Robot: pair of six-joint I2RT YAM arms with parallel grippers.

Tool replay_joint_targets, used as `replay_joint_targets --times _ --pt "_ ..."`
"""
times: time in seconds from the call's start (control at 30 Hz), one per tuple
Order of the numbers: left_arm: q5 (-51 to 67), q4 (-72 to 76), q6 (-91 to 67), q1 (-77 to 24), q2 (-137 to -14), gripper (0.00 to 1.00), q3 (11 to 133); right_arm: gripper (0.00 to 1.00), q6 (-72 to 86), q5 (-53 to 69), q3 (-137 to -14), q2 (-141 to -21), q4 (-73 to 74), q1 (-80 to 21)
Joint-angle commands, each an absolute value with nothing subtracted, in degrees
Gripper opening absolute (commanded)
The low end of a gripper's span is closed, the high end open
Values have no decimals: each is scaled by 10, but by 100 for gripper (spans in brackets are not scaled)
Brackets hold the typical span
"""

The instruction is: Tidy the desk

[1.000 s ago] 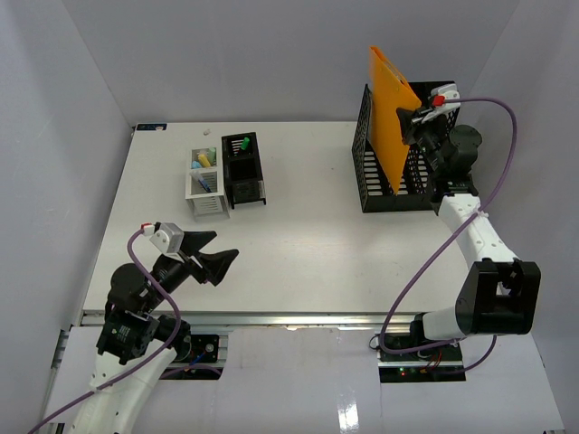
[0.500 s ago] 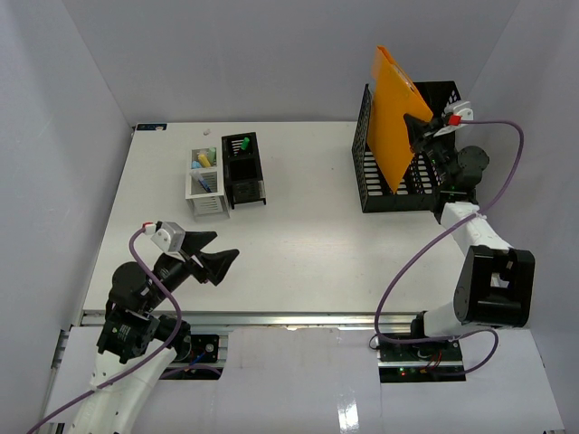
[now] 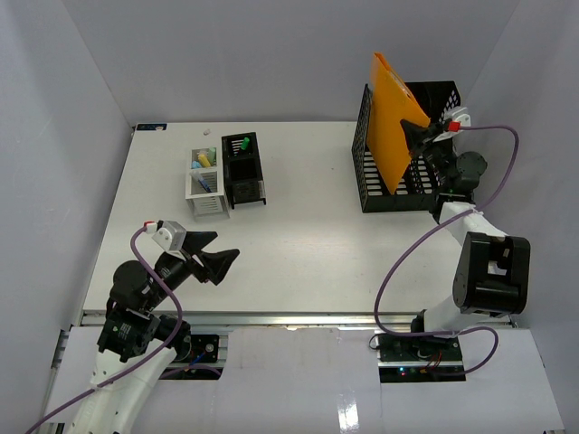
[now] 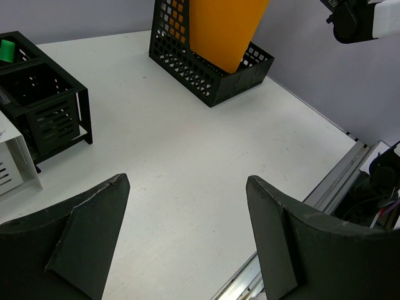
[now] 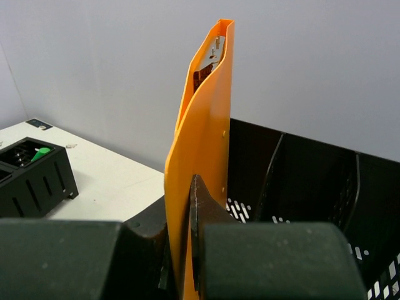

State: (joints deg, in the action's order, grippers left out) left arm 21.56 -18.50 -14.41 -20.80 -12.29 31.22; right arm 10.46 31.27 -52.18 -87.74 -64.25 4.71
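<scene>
**A:** Top external view first: where is the orange folder (image 3: 393, 117) from the right jaws?

**B:** Between them. The right jaws are pinching the folder's edge, the one that faces the right side of the black file rack (image 3: 380, 190). In the right wrist view the sheet stands edge-on in the grip.

**A:** And its long axis?

**B:** Nearly upright. The lower end is inside the rack. The top points up and leans a little toward the rack's left side. I think the coming move is only to release and draw back to the right.

**A:** The left jaws?

**B:** Well apart from the rack, spread wide, holding nothing. The desk (image 3: 298, 244) lies under the rack and stretches leftward from it.
</scene>
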Motion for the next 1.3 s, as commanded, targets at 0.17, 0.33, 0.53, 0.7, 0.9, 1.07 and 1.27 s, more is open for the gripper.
replay_joint_targets --times 0.17,0.33,0.53,0.7,0.9,1.07,1.27 --pt "218 -189 -142 -208 -122 87 317 83 89 297 -446 -832 -737 50" --pt "222 -189 -142 -209 -123 88 319 91 37 243 -432 -749 -602 57" --pt "217 -194 -149 -209 -142 89 335 90 -1 219 -464 -612 -295 73" --pt "210 -198 -160 -208 -159 98 360 90 -95 286 -498 -512 -46 75" --pt "235 -197 -152 -208 -175 98 373 90 -155 367 -490 -470 211 75" --pt "247 -183 -148 -208 -181 98 352 90 -130 366 -467 -470 258 75" --pt "262 -177 -114 -208 -179 98 334 90 -4 320 -411 -418 181 74"
